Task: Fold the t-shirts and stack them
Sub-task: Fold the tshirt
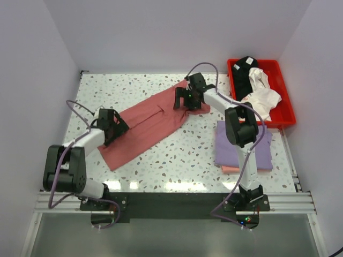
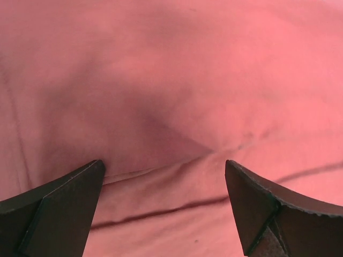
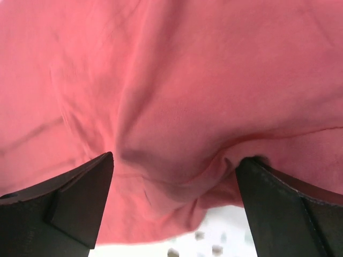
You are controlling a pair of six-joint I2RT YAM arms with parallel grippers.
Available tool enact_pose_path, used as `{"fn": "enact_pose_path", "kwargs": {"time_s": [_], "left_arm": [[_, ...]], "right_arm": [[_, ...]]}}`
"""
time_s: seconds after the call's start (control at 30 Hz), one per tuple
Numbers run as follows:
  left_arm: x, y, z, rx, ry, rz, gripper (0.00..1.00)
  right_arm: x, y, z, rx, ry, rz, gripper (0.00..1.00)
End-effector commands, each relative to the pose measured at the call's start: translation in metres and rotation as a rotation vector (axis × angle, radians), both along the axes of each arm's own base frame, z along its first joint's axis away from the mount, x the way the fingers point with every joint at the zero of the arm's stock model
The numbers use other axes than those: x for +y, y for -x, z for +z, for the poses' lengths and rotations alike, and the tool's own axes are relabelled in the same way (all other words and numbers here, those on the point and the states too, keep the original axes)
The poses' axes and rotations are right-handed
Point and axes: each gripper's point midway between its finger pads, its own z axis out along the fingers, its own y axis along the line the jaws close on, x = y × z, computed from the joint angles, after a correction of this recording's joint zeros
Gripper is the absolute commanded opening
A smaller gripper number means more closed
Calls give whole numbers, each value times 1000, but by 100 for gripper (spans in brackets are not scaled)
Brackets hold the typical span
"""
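While both sets of fingers stand spread apart, the left gripper (image 1: 110,128) sits low over the lower-left end of the dusty red t-shirt (image 1: 150,126) and the right gripper (image 1: 187,99) over its upper-right end, where cloth bunches between the fingers. At upper right, the red tray (image 1: 286,93) holds a black t-shirt (image 1: 244,80) and a white t-shirt (image 1: 262,99). Lower right on the speckled table (image 1: 187,155), a folded lavender t-shirt (image 1: 228,150) lies on a pale pink t-shirt (image 1: 229,169).

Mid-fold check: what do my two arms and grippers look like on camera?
The left arm and right arm have white links between chunky black joint housings. A thin purplish-grey cable loops along each. The left gripper and right gripper are black, with dark, wedge-shaped fingers; a small green light shows on the right one.
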Motion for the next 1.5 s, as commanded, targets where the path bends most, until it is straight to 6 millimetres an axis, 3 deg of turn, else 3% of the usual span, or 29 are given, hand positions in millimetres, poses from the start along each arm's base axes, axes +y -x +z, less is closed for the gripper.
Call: {"fn": "enact_pose_path", "kwargs": {"time_s": [0.0, 0.17, 0.33, 0.4, 0.43, 0.47, 0.57, 0.73, 0.83, 0.87, 0.9, 0.97, 1.0, 1.07, 1.1, 1.17, 1.2, 1.23, 1.27, 1.3, 1.33, 1.37, 1.43, 1.47], "left_arm": [[-23, 74, -24, 133, 69, 39, 100], [-79, 129, -38, 147, 237, -13, 100], [-137, 156, -35, 136, 357, -95, 100], [-150, 157, -32, 125, 362, -105, 100], [-157, 159, -31, 130, 374, -108, 100], [-169, 165, -30, 145, 379, -146, 100], [-191, 176, -29, 175, 372, -198, 100], [-224, 183, -15, 175, 350, -292, 100], [-234, 178, 1, 118, 307, -333, 100], [-238, 169, 15, 81, 295, -332, 100], [-240, 166, 22, 60, 282, -355, 100], [-245, 158, 44, 12, 280, -376, 100], [-245, 156, 51, -6, 267, -401, 100], [-246, 154, 69, -37, 259, -416, 100], [-243, 154, 73, -41, 242, -428, 100], [-230, 158, 77, -27, 202, -418, 100], [-222, 160, 76, -21, 174, -415, 100], [-204, 169, 74, 15, 124, -400, 100], [-193, 171, 73, 23, 91, -384, 100], [-184, 176, 71, 40, 71, -368, 100], [-163, 188, 65, 90, 21, -342, 100], [-154, 193, 62, 106, 7, -322, 100], [-131, 210, 50, 162, -22, -269, 100], [-125, 215, 46, 178, -22, -248, 100]], "right_arm": [[4, -17, -18, 28, 28, 92, 99], [30, -41, -21, 10, -59, 154, 99], [60, -60, -25, -26, -184, 173, 99], [68, -68, -25, -47, -204, 167, 99], [73, -67, -40, -30, -205, 168, 99], [77, -77, -31, -65, -212, 165, 99], [85, -90, -35, -106, -217, 155, 99], [82, -114, -11, -228, -192, 125, 99], [77, -118, 20, -283, -167, 139, 99], [77, -116, 27, -292, -160, 145, 99], [74, -117, 54, -333, -154, 145, 99], [68, -112, 73, -354, -117, 153, 99], [62, -112, 102, -403, -99, 146, 99], [53, -102, 119, -409, -70, 145, 99], [48, -95, 151, -452, -66, 146, 99], [31, -82, 153, -424, -8, 117, 99], [24, -75, 161, -421, 11, 101, 99], [13, -62, 184, -435, 25, 82, 99], [6, -46, 171, -388, 52, 85, 99], [-1, -36, 172, -378, 63, 78, 99], [-5, -20, 209, -443, 41, 68, 99], [-15, -2, 177, -385, 90, 59, 99], [-16, 22, 183, -414, 85, 36, 99], [-29, 46, 176, -406, 104, 19, 99]]}}
